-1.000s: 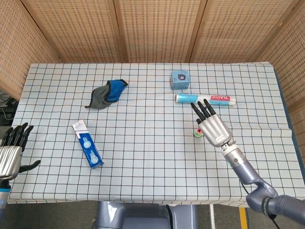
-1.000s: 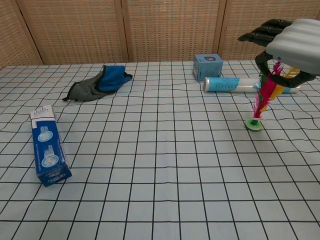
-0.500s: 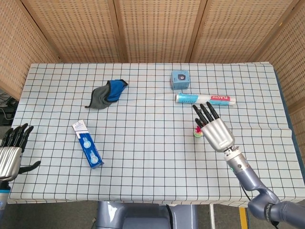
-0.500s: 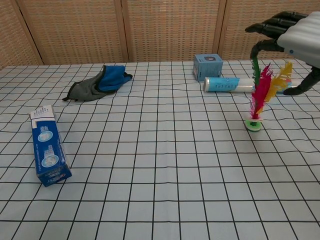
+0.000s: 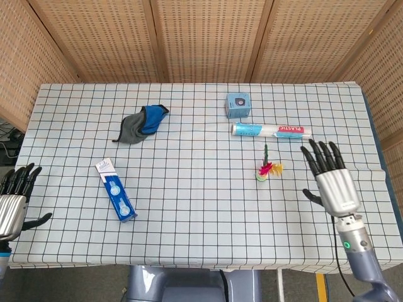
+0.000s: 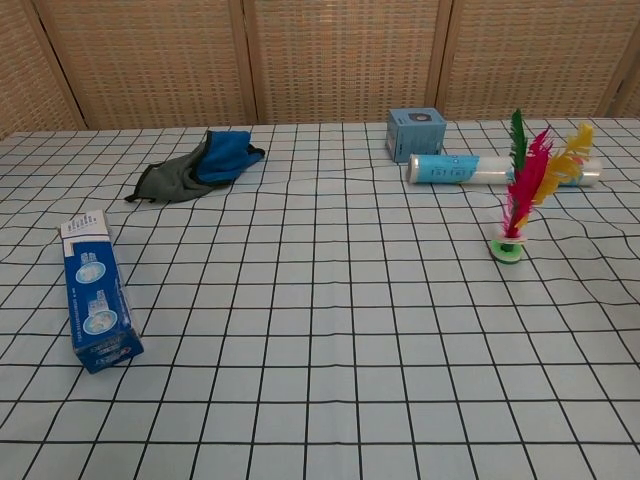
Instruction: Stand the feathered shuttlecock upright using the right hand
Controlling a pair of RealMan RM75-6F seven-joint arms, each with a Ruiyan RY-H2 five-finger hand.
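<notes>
From the head we look steeply down on the whole white checked tablecloth (image 5: 189,220). From the chest we look low across it, nearer, sharing its middle.

Right hand (image 5: 332,178) is off the feathered shuttlecock (image 6: 523,186), now well apart to its right, fingers spread, holding nothing; gone from chest view. Shuttlecock stands free on its base, feathers no longer covered. Left hand (image 5: 12,200) sits much as before.

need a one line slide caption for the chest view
Feathered shuttlecock with red, green and yellow plumes standing upright on the checked tablecloth.
</notes>
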